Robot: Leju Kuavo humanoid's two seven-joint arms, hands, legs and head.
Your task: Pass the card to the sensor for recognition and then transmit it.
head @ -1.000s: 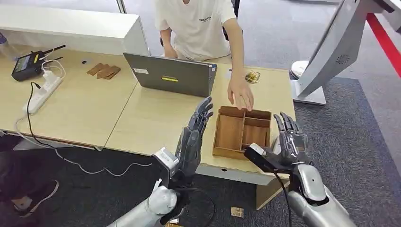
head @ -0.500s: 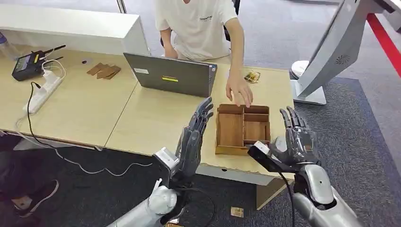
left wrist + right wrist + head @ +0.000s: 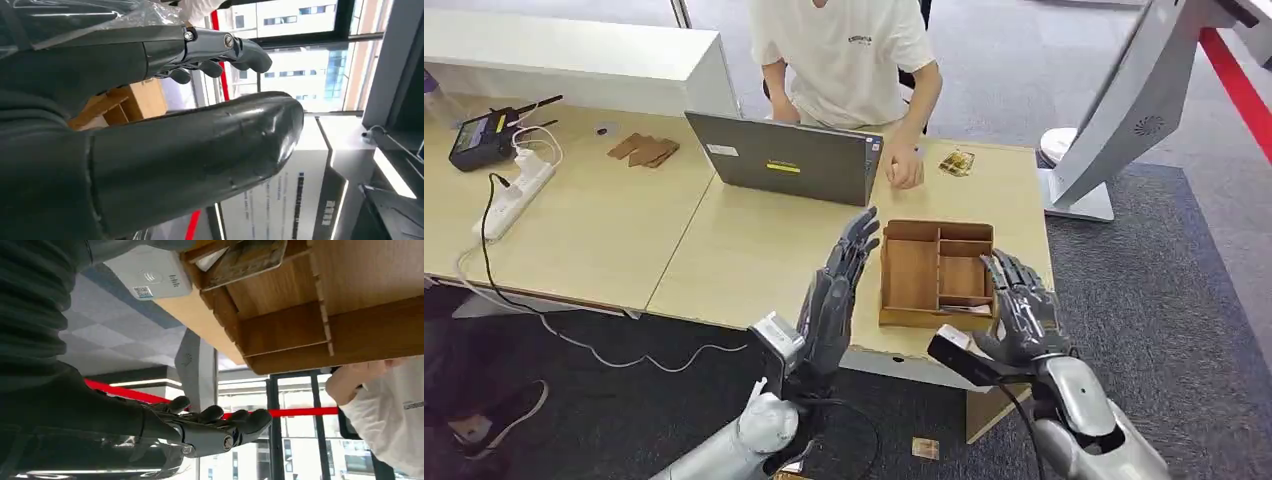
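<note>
The flat rectangular card [image 3: 969,309] lies in the near compartment of the wooden divided tray [image 3: 912,274], just beside the right robot hand [image 3: 1018,306], whose dark fingers spread, holding nothing. The left robot hand [image 3: 836,290] stands upright with straight fingers, empty, beside the tray on the pale wood-grain table [image 3: 724,245].

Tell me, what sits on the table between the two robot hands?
In the head view, a wooden divided tray lies between the left robot hand and the right robot hand, with a card in its near right compartment.
</note>
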